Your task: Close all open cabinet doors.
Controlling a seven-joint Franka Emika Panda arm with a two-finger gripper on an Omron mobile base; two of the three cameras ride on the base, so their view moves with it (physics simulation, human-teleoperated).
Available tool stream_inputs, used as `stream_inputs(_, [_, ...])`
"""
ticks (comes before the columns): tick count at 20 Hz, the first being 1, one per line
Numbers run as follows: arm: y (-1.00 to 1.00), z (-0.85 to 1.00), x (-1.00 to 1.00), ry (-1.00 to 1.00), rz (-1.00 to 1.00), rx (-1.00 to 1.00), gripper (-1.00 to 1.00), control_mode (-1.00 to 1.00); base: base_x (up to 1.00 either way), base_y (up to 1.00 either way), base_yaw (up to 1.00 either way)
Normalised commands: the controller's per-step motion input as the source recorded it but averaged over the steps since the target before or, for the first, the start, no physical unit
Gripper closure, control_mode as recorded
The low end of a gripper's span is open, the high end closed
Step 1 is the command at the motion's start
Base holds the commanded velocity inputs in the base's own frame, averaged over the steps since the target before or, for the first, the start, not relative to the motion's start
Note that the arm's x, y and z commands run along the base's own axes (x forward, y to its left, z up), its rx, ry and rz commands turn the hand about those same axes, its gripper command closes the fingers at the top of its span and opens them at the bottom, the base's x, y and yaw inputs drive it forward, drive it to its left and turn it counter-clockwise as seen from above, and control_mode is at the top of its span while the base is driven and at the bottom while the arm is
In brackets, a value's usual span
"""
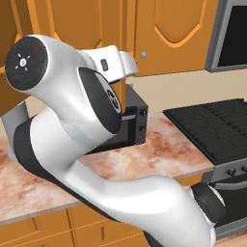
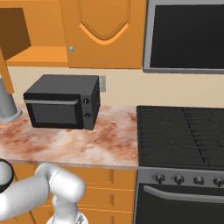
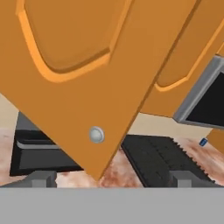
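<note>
Task unfinished. Tall orange-brown wooden cabinet door with arched panel and round silver knob [image 3: 83,87] hangs swung open, close before my gripper [image 3: 111,178]. Jaws spread wide, holding nothing. Neighbouring matching door [image 2: 103,33] above black countertop oven [image 2: 63,107] sits shut. Open compartment [image 2: 15,33] remains at left.

The cabinet doors [image 3: 87,87] look like smooth, satin-finished wood, each knob [image 3: 96,134] a dull brushed metal. The countertop [image 2: 78,144] reads as polished mottled stone (reddish veining on cream). The microwave [image 2: 61,107] is matt black, the stove grates [image 2: 183,135] dark and rough-cast, the arm [image 1: 72,111] glossy white plastic.
</note>
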Motion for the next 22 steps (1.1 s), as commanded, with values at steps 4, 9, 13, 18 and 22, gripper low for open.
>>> stream_inputs(4, [0.04,0.00,0.63,0.00,-0.02,-0.06,-1.00,-1.00,0.00,0.00,0.00])
stream_inputs(9, [-0.04,0.00,0.62,-0.18,0.02,-0.09,-1.00,-1.00,0.00,0.00,0.00])
stream_inputs(13, [-0.29,0.00,0.89,-0.10,0.10,-0.03,-1.00,-1.00,0.00,0.00,0.00])
stream_inputs(18, [-0.16,-0.02,0.95,-0.11,0.09,-0.02,-1.00,-1.00,0.00,0.00,0.00])
stream_inputs(22, [-0.27,-0.12,1.00,-0.11,0.09,-0.01,-1.00,-1.00,0.00,0.00,0.00])
